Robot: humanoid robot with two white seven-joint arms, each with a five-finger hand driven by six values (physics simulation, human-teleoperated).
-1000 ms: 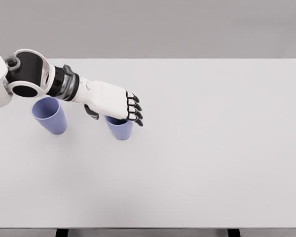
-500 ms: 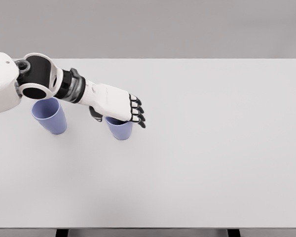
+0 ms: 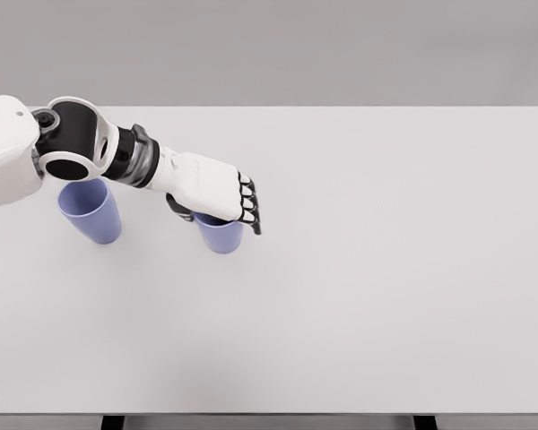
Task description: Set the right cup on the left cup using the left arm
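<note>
Reaching in over the table (image 3: 386, 269), the left hand (image 3: 217, 193) covers the right cup (image 3: 221, 236), fingers and thumb curled around its rim. Two blue cups stand upright; the left cup (image 3: 91, 210) sits just left of the grasped one.

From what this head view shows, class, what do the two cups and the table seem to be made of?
Right cup and left cup: probably plastic, since both are evenly lavender-blue, matte, thin-walled and free of glare. Table: a smooth, pale grey-white matte top, perhaps laminate or painted board; no grain or reflection settles it. As these are simulator renders, all of this stays a guess.
</note>
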